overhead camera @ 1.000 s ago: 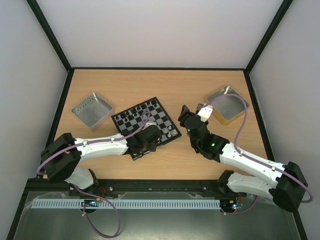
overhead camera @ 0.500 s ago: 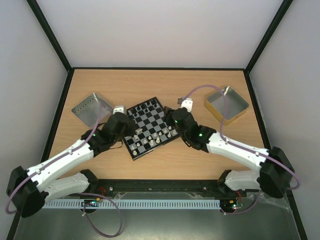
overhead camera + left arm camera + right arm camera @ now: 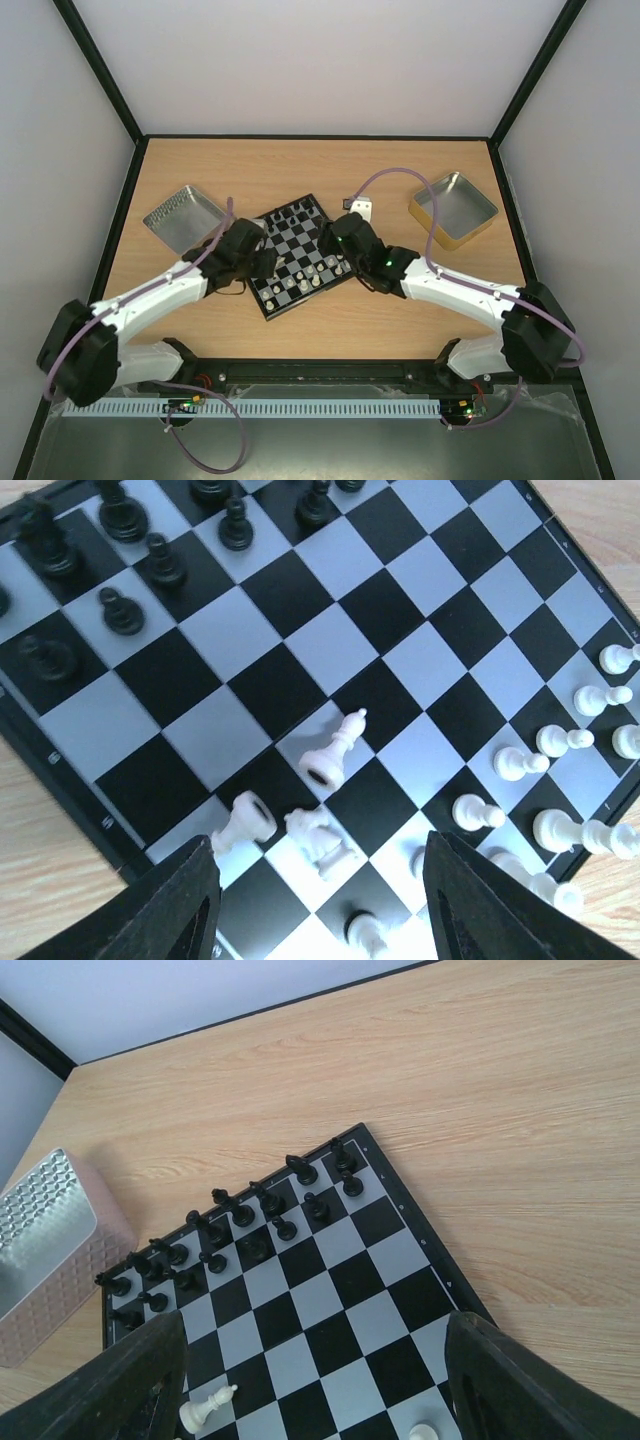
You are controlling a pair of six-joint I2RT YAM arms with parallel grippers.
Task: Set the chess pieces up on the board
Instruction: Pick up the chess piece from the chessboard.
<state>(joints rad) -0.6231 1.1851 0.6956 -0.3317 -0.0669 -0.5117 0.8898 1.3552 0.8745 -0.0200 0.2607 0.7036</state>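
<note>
Board [image 3: 300,243] askew at mid-tabletop [image 3: 300,165], between silver tray [image 3: 185,220] and gold tray [image 3: 455,208]. Chess pieces [image 3: 335,752] on it: black ranked along far-left side, cream-white along near-right side, three white toppled near left rim. Left hand [image 3: 322,880] and right hand [image 3: 315,1360] over board, both spread wide, gripping nothing.

Left arm [image 3: 150,295]: stretched forward and to the right, held low, forearm slanting toward the middle.
Left gripper [image 3: 266,264]: jaws apart, nothing between the fingers [image 3: 185,905].
Right arm [image 3: 460,292]: stretched forward and to the left, mirroring the other arm.
Right gripper [image 3: 335,236]: jaws wide apart, fingers [image 3: 115,1385] empty.
Spacing: grippers near each other, not touching.
</note>
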